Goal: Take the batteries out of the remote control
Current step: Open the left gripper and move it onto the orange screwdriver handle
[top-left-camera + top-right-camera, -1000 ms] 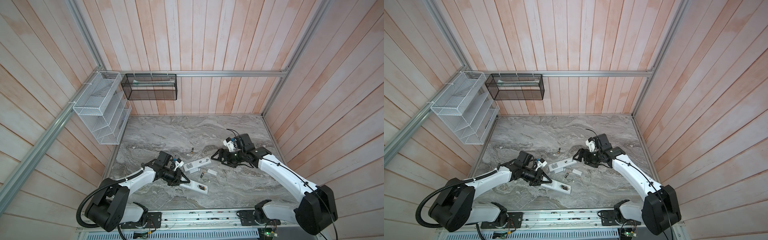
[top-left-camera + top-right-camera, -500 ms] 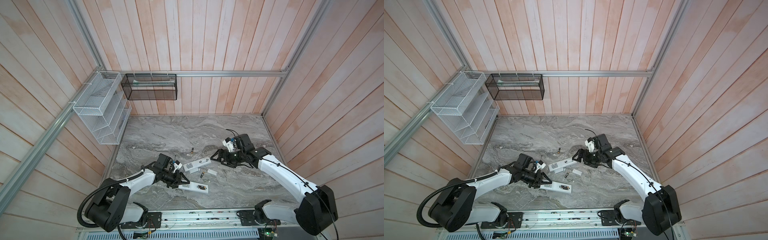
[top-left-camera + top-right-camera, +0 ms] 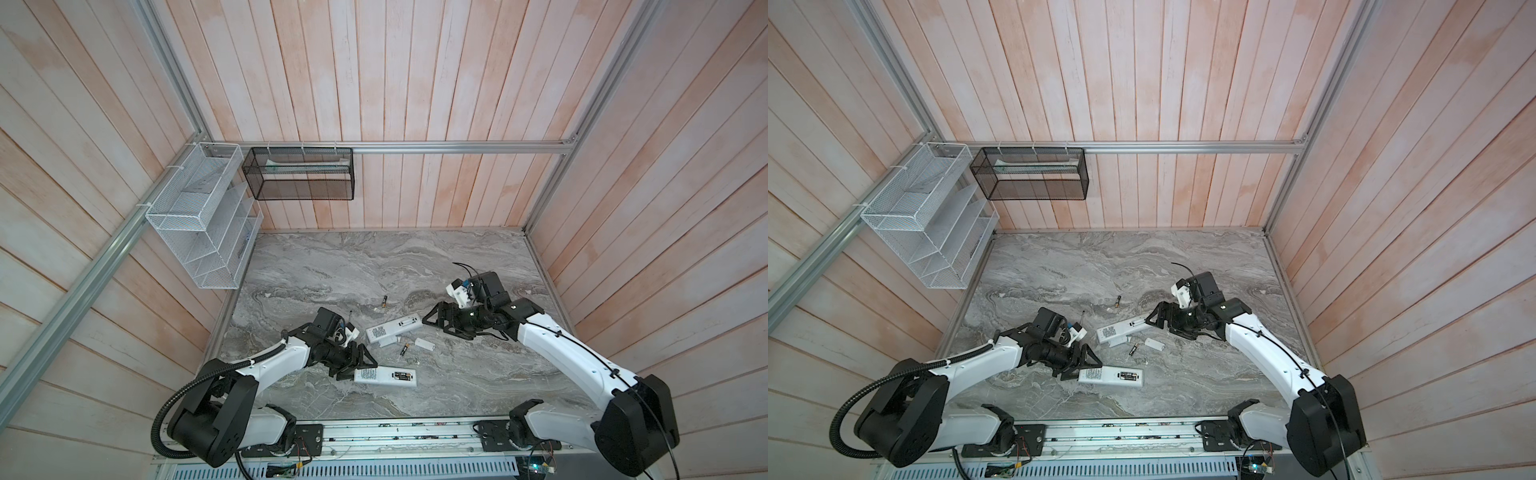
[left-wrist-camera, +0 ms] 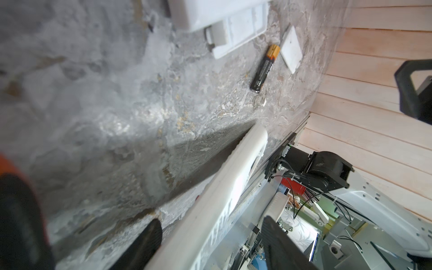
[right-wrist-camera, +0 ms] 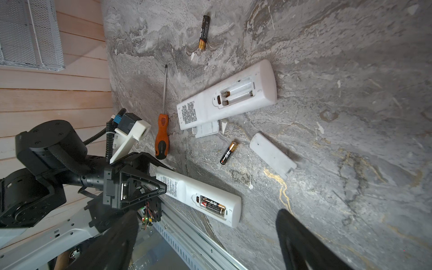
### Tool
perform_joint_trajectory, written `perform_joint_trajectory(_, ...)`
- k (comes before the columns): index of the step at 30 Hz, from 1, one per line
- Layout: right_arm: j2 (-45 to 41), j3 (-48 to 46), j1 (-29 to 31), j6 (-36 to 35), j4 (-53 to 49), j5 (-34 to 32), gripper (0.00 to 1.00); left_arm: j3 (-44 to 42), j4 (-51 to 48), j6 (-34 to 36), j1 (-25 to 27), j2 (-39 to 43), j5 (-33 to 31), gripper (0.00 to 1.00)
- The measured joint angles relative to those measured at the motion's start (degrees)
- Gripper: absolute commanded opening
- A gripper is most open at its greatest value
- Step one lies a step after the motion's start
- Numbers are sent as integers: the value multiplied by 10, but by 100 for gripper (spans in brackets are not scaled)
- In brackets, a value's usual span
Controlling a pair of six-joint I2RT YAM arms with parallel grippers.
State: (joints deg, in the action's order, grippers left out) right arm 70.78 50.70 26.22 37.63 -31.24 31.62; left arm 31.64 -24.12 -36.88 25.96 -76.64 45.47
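Observation:
Two white remotes lie back-up on the marble table. The near remote control [image 3: 384, 376] [image 3: 1111, 376] [image 5: 198, 198] has two batteries [image 5: 212, 205] in its uncovered bay. My left gripper [image 3: 357, 368] [image 3: 1084, 368] [image 4: 210, 245] stands open around its label end, with a gap beside one finger [image 4: 280, 243]. The far remote [image 3: 392, 330] [image 5: 226, 98] shows an empty bay. One loose battery [image 3: 404, 350] [image 4: 265, 67] [image 5: 229, 152] lies between the remotes, another [image 3: 384, 301] [image 5: 204, 31] farther back. My right gripper [image 3: 436, 324] [image 3: 1156, 320] [image 5: 208, 245] hangs open and empty by the far remote's right end.
An orange-handled screwdriver [image 5: 162, 138] lies left of the far remote, close to my left wrist. A white battery cover [image 3: 424, 343] [image 5: 272, 153] rests right of the loose battery, and another cover [image 5: 207, 128] sticks out from under the far remote. The table's front rail [image 5: 187, 233] runs just this side of the near remote.
My left gripper's jaws have spread apart, letting go of the near remote's end, which now lies flat on the table. The right arm has not moved.

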Motion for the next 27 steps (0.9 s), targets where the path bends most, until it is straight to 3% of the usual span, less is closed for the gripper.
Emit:
perform_joint_trajectory(12, 0, -1, 4, 1, 0, 0, 93, 51, -92, 13, 0, 22, -87, 78)
perform_joint_trajectory(20, 0, -1, 4, 1, 0, 0, 93, 150, -204, 27, 0, 43, -178, 81)
perform_joint_trajectory(27, 0, 6, 7, 1, 0, 0, 93, 216, -268, 56, 0, -1, -267, 80)
